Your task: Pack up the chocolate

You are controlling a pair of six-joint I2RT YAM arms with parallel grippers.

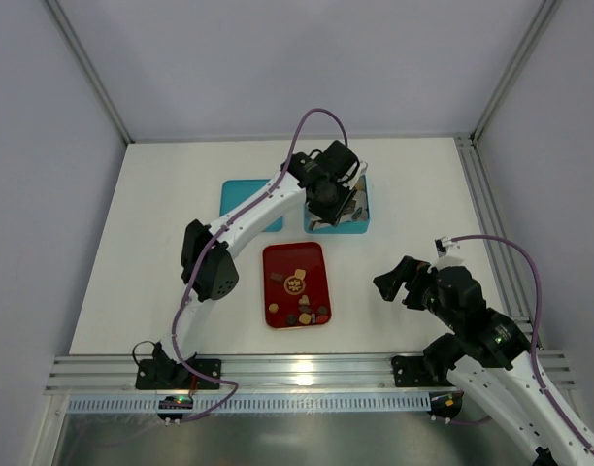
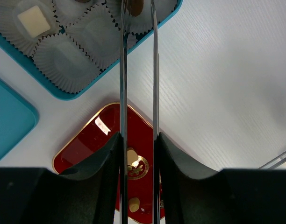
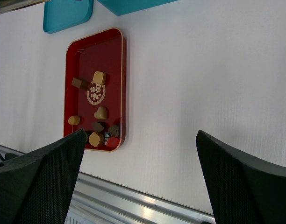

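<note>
The left gripper [image 1: 340,204] hung over the blue box [image 2: 73,97], a chocolate [image 2: 136,5] between its jaws, grip unclear; the right gripper [image 3: 140,135] stood wide open.

Only one readable sign.
- Red tray [image 3: 98,53]: round gold emblem [image 3: 96,94] printed mid-floor.
- Inside emblem: single Chinese character 福, gold on red, within ornamental gold ring.
- Right wrist view: character clear; tan chocolate piece [image 3: 99,77] overlaps emblem's edge.
- Top view: emblem [image 1: 295,284] shows as small gold disc, character too small to read.
- Left wrist view: emblem [image 2: 142,169] partly hidden, character not legible.
</note>
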